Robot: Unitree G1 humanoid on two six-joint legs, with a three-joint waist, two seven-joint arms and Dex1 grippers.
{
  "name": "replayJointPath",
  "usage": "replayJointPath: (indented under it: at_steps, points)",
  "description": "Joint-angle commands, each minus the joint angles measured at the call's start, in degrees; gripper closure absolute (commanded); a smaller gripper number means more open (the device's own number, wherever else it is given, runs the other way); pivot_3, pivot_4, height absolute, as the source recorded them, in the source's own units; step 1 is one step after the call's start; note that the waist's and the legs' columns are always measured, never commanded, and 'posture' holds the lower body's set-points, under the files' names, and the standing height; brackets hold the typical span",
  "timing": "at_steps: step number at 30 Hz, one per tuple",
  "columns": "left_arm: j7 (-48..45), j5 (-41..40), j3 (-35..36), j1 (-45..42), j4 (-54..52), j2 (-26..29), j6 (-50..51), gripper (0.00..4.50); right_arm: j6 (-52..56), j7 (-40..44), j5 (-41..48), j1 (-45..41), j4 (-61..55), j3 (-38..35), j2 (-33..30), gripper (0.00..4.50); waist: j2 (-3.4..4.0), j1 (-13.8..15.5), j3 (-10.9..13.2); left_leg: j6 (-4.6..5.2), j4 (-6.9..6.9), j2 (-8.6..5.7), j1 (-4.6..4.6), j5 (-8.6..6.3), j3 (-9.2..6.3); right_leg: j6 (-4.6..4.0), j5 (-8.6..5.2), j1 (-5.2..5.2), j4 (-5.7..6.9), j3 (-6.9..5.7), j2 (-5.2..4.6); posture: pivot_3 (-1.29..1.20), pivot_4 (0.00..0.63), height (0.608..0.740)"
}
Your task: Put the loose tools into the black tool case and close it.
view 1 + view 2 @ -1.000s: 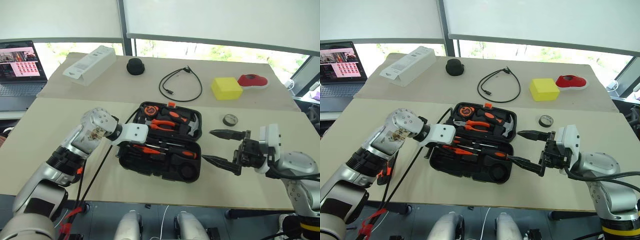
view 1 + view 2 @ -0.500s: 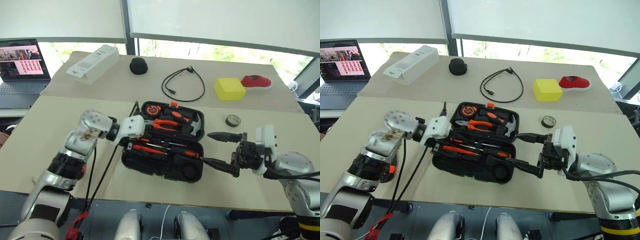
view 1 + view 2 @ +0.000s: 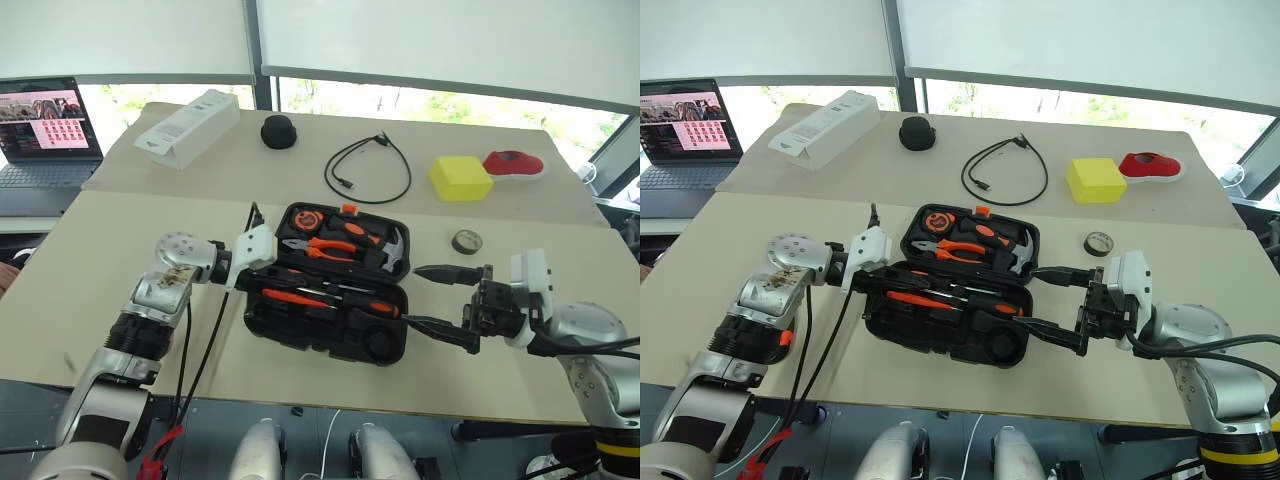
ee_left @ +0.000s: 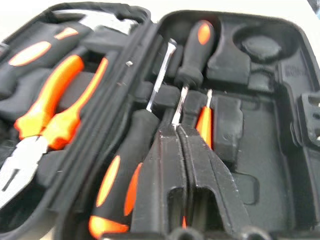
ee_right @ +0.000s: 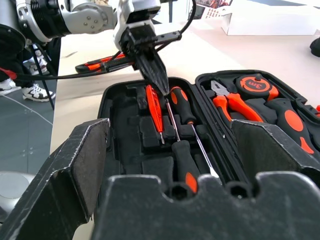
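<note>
Screwdrivers [image 4: 125,170] lie directly under the left gripper [image 4: 179,129], whose fingers are pressed together on nothing I can make out. Their tips sit over the two steel shafts in the near half of the black tool case [image 3: 310,342]. The two tools lie lengthwise along the case, with the small orange tester pen [image 4: 203,120] in a slot just beside them.

The right gripper [image 3: 415,295] is spread wide and empty at the case's right end, pointing in along its length.

Two loose tools appear to be out on the table [image 3: 120,230]. The dark tape roll [image 3: 462,240] lies flat to the right of the case, just beyond the right gripper, so the right arm is much nearer to it. An orange-black tool, probably the utility knife [image 5: 102,61], lies on the table behind the left gripper, off the case's left end, on the left arm's side.

The far half, holding the pliers [image 3: 330,247], lies open and flat. Bare table surrounds the tape roll, leaving room to approach it from above, while the case's near wall sits close to the table's front edge.
</note>
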Motion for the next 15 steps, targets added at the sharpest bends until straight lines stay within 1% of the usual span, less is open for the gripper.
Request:
replayJointPath:
  at_steps: [1, 8, 13, 15]
  points:
    - [0.54, 0.98, -1.24, 2.04, -1.55, 0.39, 0.07, 4.46, -0.60, -0.34, 0.84, -0.46, -1.25, -1.14, 0.24, 0.00, 0.00, -0.08, 0.00, 0.00, 0.00, 0.00, 0.01, 0.00, 0.00, 0.00, 0.00, 0.01, 0.00, 0.00, 0.00, 0.00, 0.150, 0.740]
    - [0.34, 0.91, -1.84, 4.83, -4.89, 1.57, 2.05, 4.46, -0.90, -1.24, 0.41, -0.29, -1.15, -0.77, 1.25, 0.00, 0.01, -0.07, 0.00, 0.00, 0.00, 0.00, 0.03, 0.00, -0.01, 0.00, 0.00, 0.04, 0.01, 0.00, -0.01, 0.00, 0.150, 0.740]
    - [2.67, 2.58, -2.40, 5.80, -4.63, 2.00, 4.57, 4.46, -0.91, -1.53, 0.22, -0.58, -1.05, -0.36, 1.87, 0.00, 0.01, -0.06, -0.01, 0.00, 0.00, 0.00, 0.04, 0.00, -0.01, 0.00, 0.00, 0.04, 0.01, 0.00, -0.01, 0.00, 0.150, 0.740]
    - [4.11, 2.90, -2.53, 6.12, -4.75, 1.94, 7.06, 4.46, -0.95, -1.54, 0.18, -0.69, -0.95, -0.26, 2.01, 0.00, 0.02, -0.06, -0.01, 0.00, 0.00, 0.00, 0.06, 0.00, -0.01, 0.00, 0.00, 0.05, 0.02, 0.00, -0.01, 0.00, 0.150, 0.740]
